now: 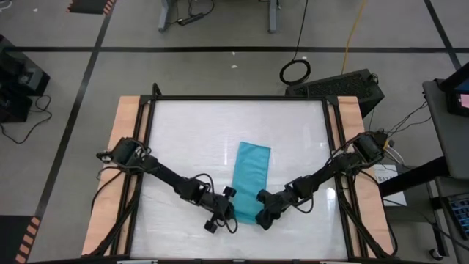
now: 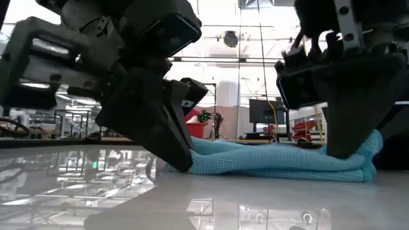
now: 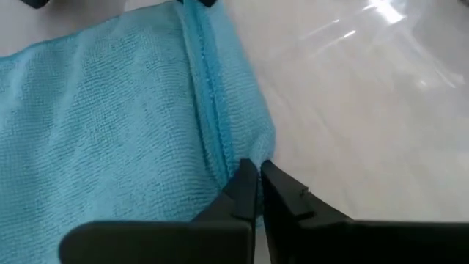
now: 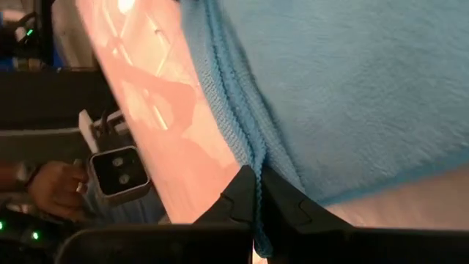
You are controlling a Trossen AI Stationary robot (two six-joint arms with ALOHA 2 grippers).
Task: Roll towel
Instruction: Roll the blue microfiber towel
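The turquoise towel [image 1: 251,170] lies flat as a narrow folded strip in the middle of the glossy table, its long way running from far to near. My left gripper [image 1: 233,211] is at the near left corner of the strip and is shut on it. My right gripper [image 1: 261,213] is at the near right corner, also shut on the cloth. In the low view the towel [image 2: 275,160] lies between the two dark grippers, with its near end bunched slightly upward. My left gripper pinches the towel's short near edge [image 3: 236,163] at the left corner between its fingertips [image 3: 248,176], slanting down from the table's left. The cloth lies on the table. My right gripper pinches the hemmed near edge [image 4: 253,158] at the right corner, with two hems together and cloth showing between the fingers [image 4: 242,192]. It slants down from the table's right, and the towel rests on the table.
Wooden side rails [image 1: 126,117] and a black frame border the white table top. A dark keyboard-like box [image 1: 338,85] sits beyond the far right corner. A person's hand [image 4: 50,187] and a small camera unit [image 4: 117,173] show off the table.
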